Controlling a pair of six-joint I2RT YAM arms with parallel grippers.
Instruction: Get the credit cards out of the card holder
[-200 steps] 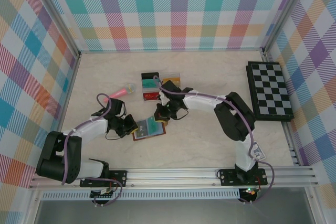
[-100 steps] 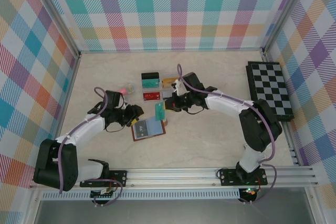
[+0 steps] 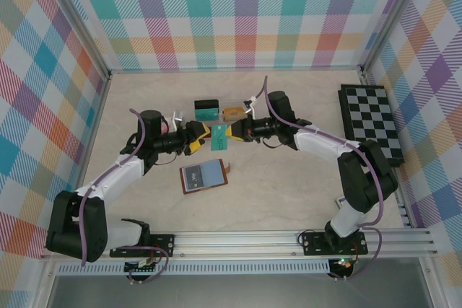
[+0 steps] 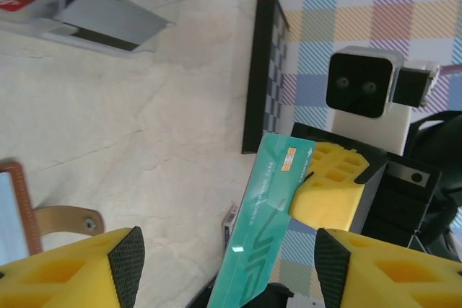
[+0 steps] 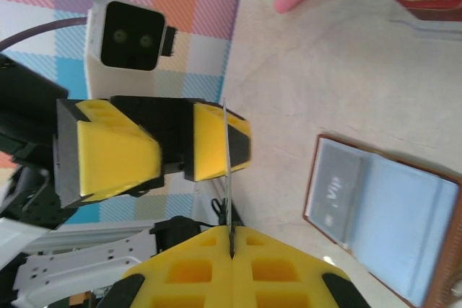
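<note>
Cropped holder, half-seen card
The card holder (image 4: 25, 200) runs off the left-wrist picture's left edge, leaving brown rim and tab; right of it, the teal card (image 4: 267, 221) loses its lower end at the bottom edge, its print too blurred to read.

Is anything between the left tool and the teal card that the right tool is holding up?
Nothing visible. The left tool stands open facing the teal card, which is pinched in the right tool; only open air lies between them.
</note>
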